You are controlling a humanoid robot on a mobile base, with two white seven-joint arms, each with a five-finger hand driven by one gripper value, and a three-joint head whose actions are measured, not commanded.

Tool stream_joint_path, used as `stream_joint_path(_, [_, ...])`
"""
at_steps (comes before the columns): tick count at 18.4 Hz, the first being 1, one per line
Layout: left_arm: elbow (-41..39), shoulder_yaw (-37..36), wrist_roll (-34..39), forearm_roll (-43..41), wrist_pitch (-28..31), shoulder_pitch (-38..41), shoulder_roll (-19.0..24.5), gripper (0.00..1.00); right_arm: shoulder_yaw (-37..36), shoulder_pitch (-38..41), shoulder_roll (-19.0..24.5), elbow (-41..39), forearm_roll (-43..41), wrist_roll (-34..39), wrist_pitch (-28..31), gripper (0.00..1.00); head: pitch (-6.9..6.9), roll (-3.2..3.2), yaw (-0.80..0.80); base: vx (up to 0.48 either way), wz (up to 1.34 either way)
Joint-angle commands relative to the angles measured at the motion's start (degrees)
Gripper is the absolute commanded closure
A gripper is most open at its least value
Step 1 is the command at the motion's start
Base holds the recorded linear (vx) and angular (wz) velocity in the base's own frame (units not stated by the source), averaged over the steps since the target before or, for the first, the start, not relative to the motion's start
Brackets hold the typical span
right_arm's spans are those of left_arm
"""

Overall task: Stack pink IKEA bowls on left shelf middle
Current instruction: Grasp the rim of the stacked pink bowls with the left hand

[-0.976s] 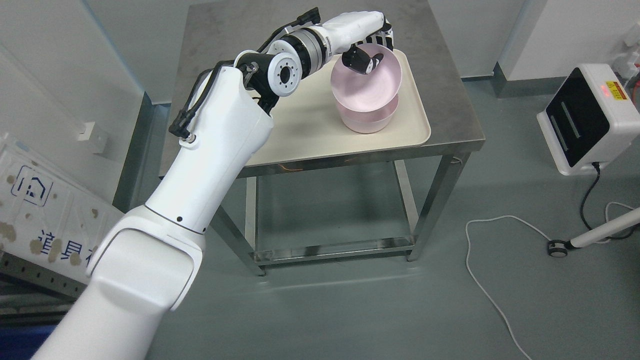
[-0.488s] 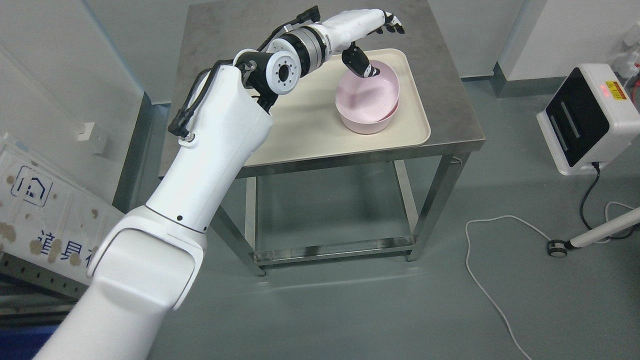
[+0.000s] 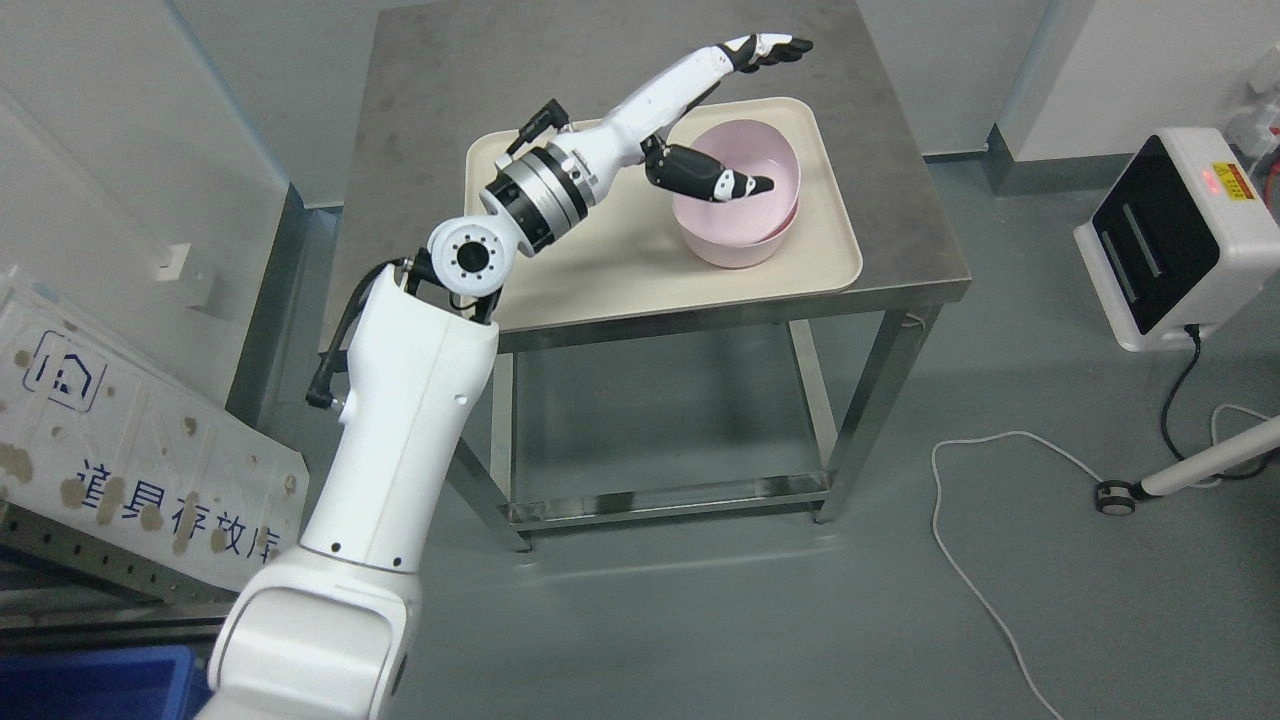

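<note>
The steel desk stands in front of me on the grey floor, with open lower rails between its legs. My left arm reaches in from the lower left and stretches across the desk. On the desk lies a cream tray, and toward the tray's right side sit the pink bowls, one nested inside the other, the upper one slightly tilted in the lower. My left robot hand hangs above the bowls' back-left rim, open and holding nothing: the fingers point out straight past the far edge of the tray, and the thumb reaches over the bowl's hollow. I cannot tell whether the thumb touches the bowl. Off to the right on the floor stands a white and black box, with a white cable lying nearby.
</note>
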Motion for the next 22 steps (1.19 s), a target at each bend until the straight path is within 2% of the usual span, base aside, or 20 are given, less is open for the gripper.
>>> stream_joint_path(1, [-9.98,3.15,0.11,-12.94,-0.34,8.27,0.88,0.16,-0.62,0.0,-1.0,0.0,0.44,0.04,0.04,0.0,0.0,0.0,0.0,0.0,0.0])
stream_joint_path(6, [-8.4,1.3,0.02,-24.13,3.08,7.31,0.88,0.17,-0.62,0.0,-1.0,0.0,0.44,0.04,0.04,0.0,0.0,0.0,0.0,0.0,0.0])
stream_joint_path(11, [-5.76,-4.4,-0.06,-25.9,10.28,1.51,0.88,0.19,-0.62,0.0,-1.0,0.0,0.44,0.04,0.04,0.0,0.0,0.0,0.0,0.0,0.0])
stream_joint_path(16, [-4.18,-8.19,-0.85,-29.5,12.58,1.24,0.88,0.23,-0.62,0.0,-1.0,-0.08,0.44,0.04,0.04,0.0,0.0,0.0,0.0,0.0,0.0])
stream_joint_path(20, [-4.27,-8.2,-1.82,-29.33,12.49,1.42,0.88,0.34,-0.62,0.0,-1.0,-0.08,0.44,0.04,0.04,0.0,0.0,0.0,0.0,0.0,0.0])
stream_joint_path(22, [-4.44,-7.49,-1.82,-29.06,12.05,1.42,0.88,0.44,-0.62,0.0,-1.0,0.0,0.44,0.04,0.04,0.0,0.0,0.0,0.0,0.0,0.0])
